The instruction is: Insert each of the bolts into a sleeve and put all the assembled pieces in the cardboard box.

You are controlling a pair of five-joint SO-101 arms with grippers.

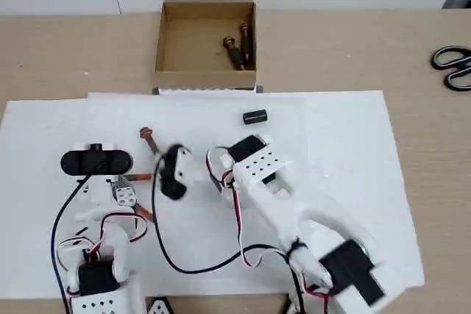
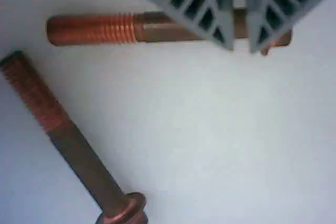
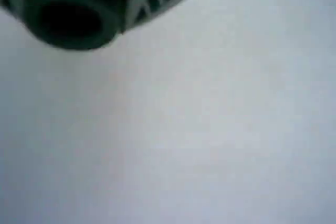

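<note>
In the left wrist view two copper bolts lie on the white paper. My left gripper [image 2: 241, 48] has its fingers closed to a thin slit over the upper bolt [image 2: 105, 29], near its head. The second bolt [image 2: 68, 145] lies apart at a slant. From above, the left gripper [image 1: 123, 190] sits beside those bolts [image 1: 140, 177]. My right gripper [image 1: 174, 173] is shut on a black sleeve [image 3: 71, 22] held low over the paper. A third bolt [image 1: 147, 136] lies to the left of it. A loose black sleeve [image 1: 255, 117] rests further back. The cardboard box [image 1: 168, 38] holds assembled pieces [image 1: 237, 48].
White paper [image 1: 331, 152] covers the table's middle, with free room to the right of the right arm. Scissors [image 1: 452, 68] lie at the far right edge. Loose cables [image 1: 199, 266] run between the two arms.
</note>
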